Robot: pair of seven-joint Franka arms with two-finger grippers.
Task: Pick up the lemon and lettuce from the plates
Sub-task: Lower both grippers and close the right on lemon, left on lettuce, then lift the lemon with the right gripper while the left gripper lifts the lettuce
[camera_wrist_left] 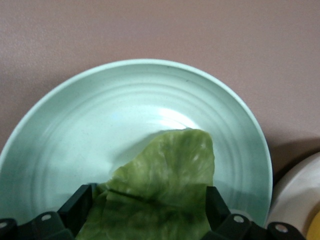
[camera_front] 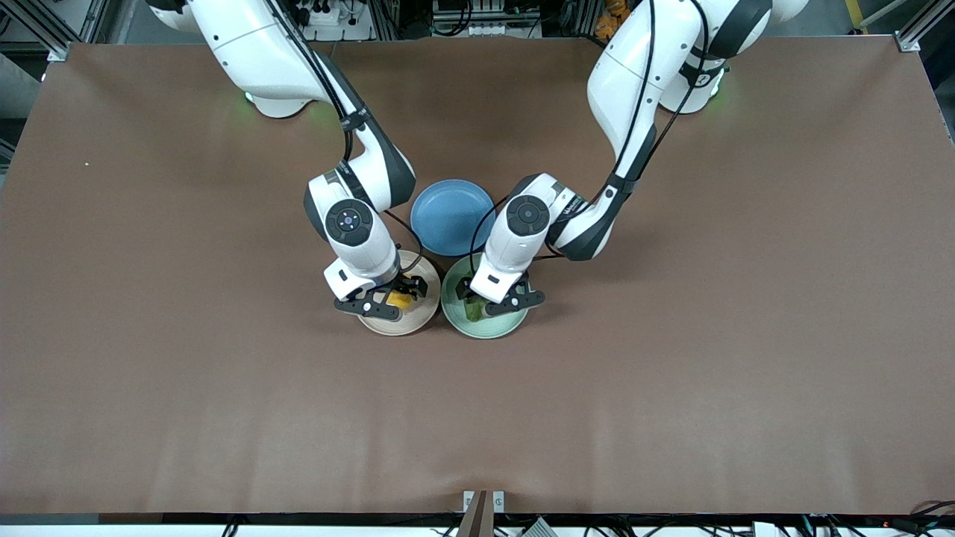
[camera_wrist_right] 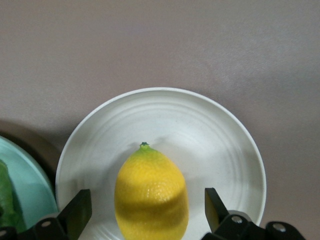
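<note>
Right gripper [camera_front: 393, 300] — fingers spread, straddling the lemon [camera_wrist_right: 151, 194] on the beige plate [camera_front: 418, 322]. Left gripper [camera_front: 489, 302] likewise parted around the lettuce [camera_wrist_left: 160, 190] on the mint plate [camera_wrist_left: 75, 130] — centre frame.

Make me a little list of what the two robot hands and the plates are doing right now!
left gripper: open, fingers on either side of the lettuce
lettuce: lying on the mint green plate
right gripper: open, fingers on either side of the lemon
lemon: lying on the beige plate
blue plate: nothing on it, farther from the front camera
</note>
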